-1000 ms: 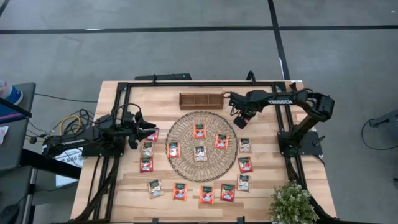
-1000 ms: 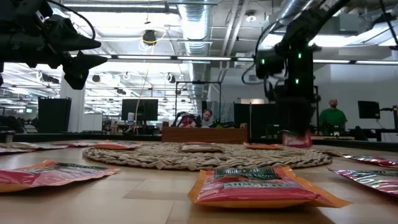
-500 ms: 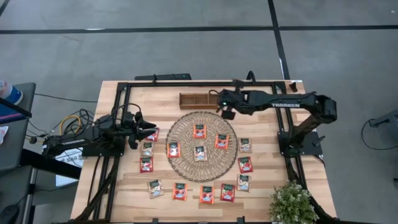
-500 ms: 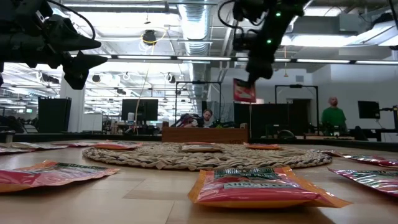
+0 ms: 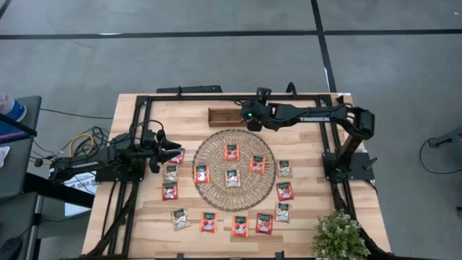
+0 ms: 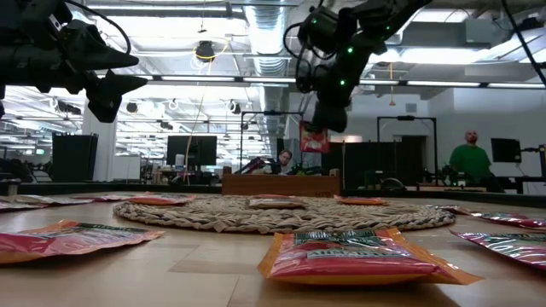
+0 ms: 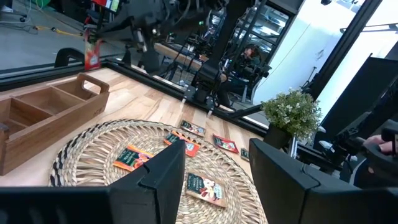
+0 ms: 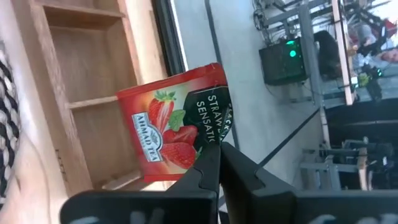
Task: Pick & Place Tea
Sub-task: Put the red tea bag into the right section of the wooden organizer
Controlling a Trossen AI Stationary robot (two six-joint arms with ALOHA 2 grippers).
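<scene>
My right gripper (image 5: 249, 117) is shut on one red tea sachet (image 8: 174, 130), held in the air over the right end of the brown wooden tray (image 5: 233, 115). In the low view this sachet (image 6: 313, 138) hangs above the tray (image 6: 281, 184). Several more sachets lie flat on the round woven mat (image 5: 233, 170), such as one (image 5: 231, 152) near its far side. Others lie on the table around the mat, such as one (image 5: 284, 191). My left gripper (image 5: 170, 150) stands open and level at the mat's left, nothing between its fingers (image 7: 163, 177). My right gripper pinches the sachet between its two fingers at the dark-printed edge (image 8: 214, 134), near a corner. The fingers slant down from the table's right side. The sachet is lifted clear and hangs below the fingertips, upright and flat, above the tray.
Black frame rails (image 5: 141, 144) run along the table's left, far and right sides. A potted plant (image 5: 338, 235) stands at the near right corner. In the room beyond the table, people sit and stand behind it.
My right gripper has risen from the mat's far right edge and gone toward the table's left and far edge, rolling and tipping as it went. The sachet has gone with it, lifted clear of the table to above the tray's right end.
</scene>
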